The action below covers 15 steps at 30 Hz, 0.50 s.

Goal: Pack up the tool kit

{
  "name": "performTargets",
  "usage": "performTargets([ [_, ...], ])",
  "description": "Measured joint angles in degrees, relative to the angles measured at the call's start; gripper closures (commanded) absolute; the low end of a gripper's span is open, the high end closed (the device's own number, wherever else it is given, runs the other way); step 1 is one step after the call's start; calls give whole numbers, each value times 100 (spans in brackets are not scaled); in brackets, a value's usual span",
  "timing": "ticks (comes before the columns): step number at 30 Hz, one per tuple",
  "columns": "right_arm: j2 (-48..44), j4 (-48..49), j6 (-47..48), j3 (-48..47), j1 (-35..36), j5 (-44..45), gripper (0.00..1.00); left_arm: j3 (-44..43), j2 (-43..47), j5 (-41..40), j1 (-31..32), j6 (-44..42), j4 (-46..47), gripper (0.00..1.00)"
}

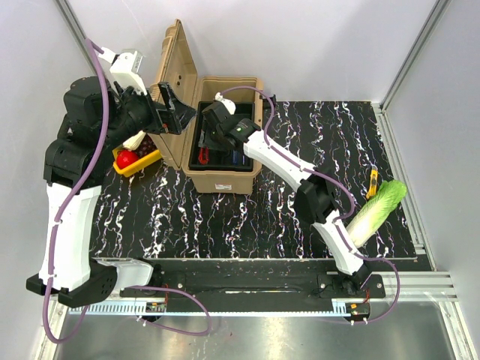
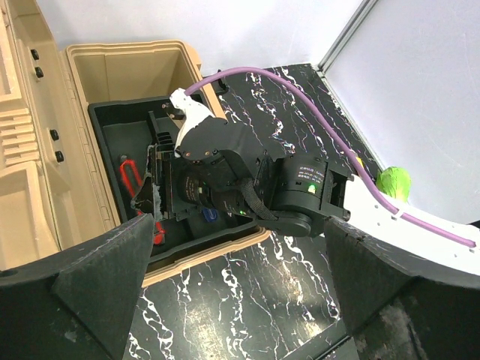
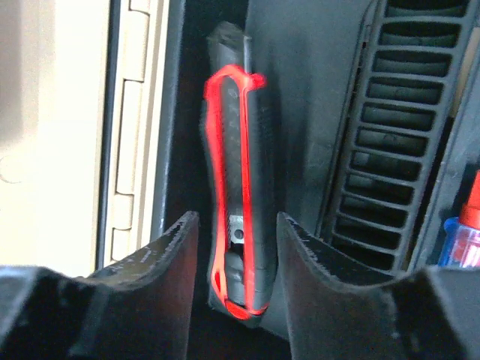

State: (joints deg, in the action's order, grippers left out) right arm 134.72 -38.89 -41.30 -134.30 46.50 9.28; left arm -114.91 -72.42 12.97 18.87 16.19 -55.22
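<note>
The tan toolbox (image 1: 221, 180) is seen standing open at the back left of the dark marbled surface (image 1: 225, 225). Its lid (image 1: 174, 75) is swung up and back to the left. A black inner tray (image 2: 112, 142) is seated in the box. A red-and-black utility knife (image 3: 240, 187) lies lengthwise in a tray channel close to the hinge-side wall. A ribbed black moulding (image 3: 397, 135) is seen on the knife's other side, and a blue-handled tool (image 3: 457, 240) lies beyond that.

The right fingers (image 3: 169, 262) are lowered into the tray and are set astride the near end of the knife. They are partly parted, with a thin dark gap visible on the hinge side. Whether the other finger touches the knife cannot be told. The knife rests in the tray and is not lifted.

The left fingers (image 2: 90, 285) are spread wide with nothing between them. They are held above the box's left side, close to the raised lid.

A yellow tray (image 1: 146, 161) of produce, with a red fruit (image 1: 126, 158) in it, is tucked just left of the box below the left arm. A pale green cabbage (image 1: 379, 208) and a small yellow tool (image 1: 372, 180) lie well apart from the box, near the surface's right edge.

The tray channel is narrow, hemmed in by the box wall and the moulding. A broad stretch of surface lies between the box front and the arm bases. White walls enclose the back and sides.
</note>
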Motion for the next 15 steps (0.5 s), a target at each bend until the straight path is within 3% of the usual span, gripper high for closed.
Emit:
performTargets([
  [15, -31, 50, 52, -35, 0, -101, 44, -2, 0, -15, 0, -35, 0, 1],
])
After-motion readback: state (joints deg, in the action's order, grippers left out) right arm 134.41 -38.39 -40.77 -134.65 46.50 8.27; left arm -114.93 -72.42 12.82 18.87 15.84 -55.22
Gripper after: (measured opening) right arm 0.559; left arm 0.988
